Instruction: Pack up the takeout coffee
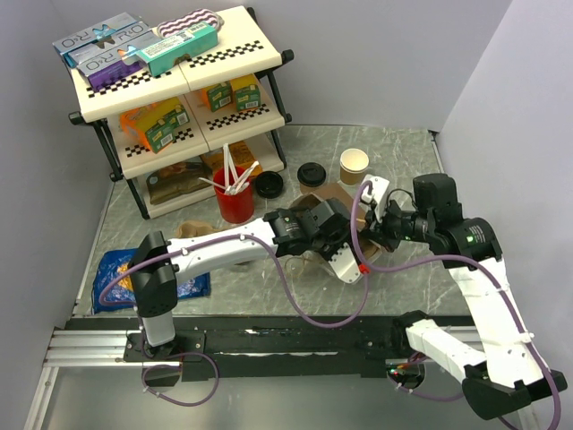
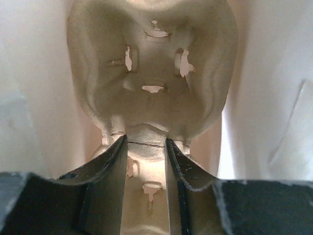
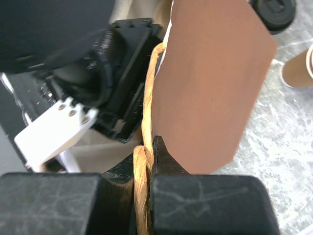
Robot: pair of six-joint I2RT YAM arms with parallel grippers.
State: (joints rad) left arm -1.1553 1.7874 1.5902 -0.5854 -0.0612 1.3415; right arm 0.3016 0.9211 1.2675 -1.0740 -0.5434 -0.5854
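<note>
Takeout coffee (image 1: pixel 311 173), apparently the black-lidded cup far of the bag (image 3: pixel 210 83), is not yet packed. The left gripper (image 2: pixel 145 139), half closed, pinches a pulp carrier (image 2: pixel 151 63) inside the bag. The right gripper (image 3: pixel 149 152), fully closed, holds the handle (image 3: pixel 146 98). Next, I judge, the carrier must be seated and released.

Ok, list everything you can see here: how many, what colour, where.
rack: one, cream and black, back left of table
boxes: several, grey, purple, teal, orange, green, on the rack
red cup: one, red, holding white sticks, before the rack
lids: two, black, right of red cup
paper cup: one, tan, lidless, right of lids
paper bag: one, brown, table centre
pulp trays: two, beige, one inside the bag, one behind the left arm
snack bag: one, blue, near left
left gripper: one, black, closed on pulp tray
right gripper: one, black, shut on bag's handle
</note>
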